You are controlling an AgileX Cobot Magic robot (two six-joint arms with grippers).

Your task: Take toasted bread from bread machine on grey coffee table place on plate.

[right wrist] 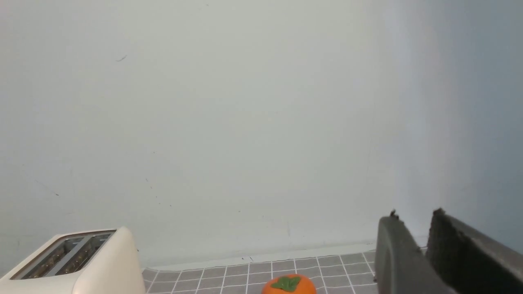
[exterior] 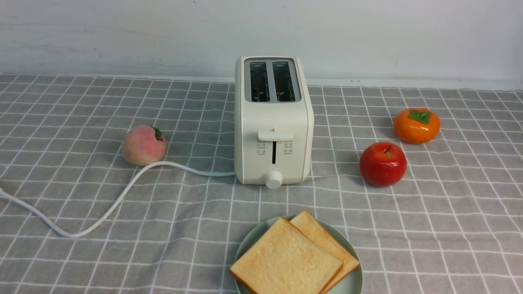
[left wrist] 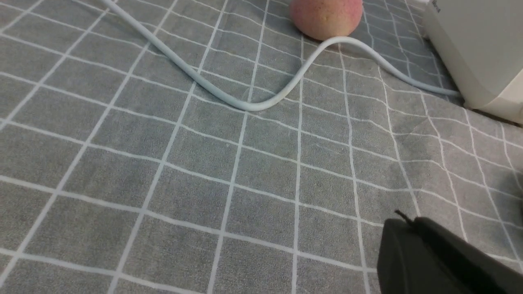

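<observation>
Both slices are already lying on the plate; toaster slots are showing empty.

At left the peach (exterior: 144, 145) is sitting by the cord (exterior: 102, 212); at centre the bread machine (exterior: 273, 120) is standing, and below it the toasted bread (exterior: 292, 255) is overlapping on the plate (exterior: 352, 283), long edges running diagonally. No arm is showing in the front view, so I cannot tell which is nearer. The right gripper (right wrist: 412, 245) is standing slightly parted, holding nothing; the left gripper (left wrist: 433, 257) is shut, holding nothing.

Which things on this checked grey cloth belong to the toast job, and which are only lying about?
For the job:
- two square golden toast slices, stacked on the plate
- round mint-green plate
- cream-white two-slot toaster, slots empty
- grey checked table

Lying about:
- pink peach, touching the white cord
- red apple
- orange persimmon
</observation>
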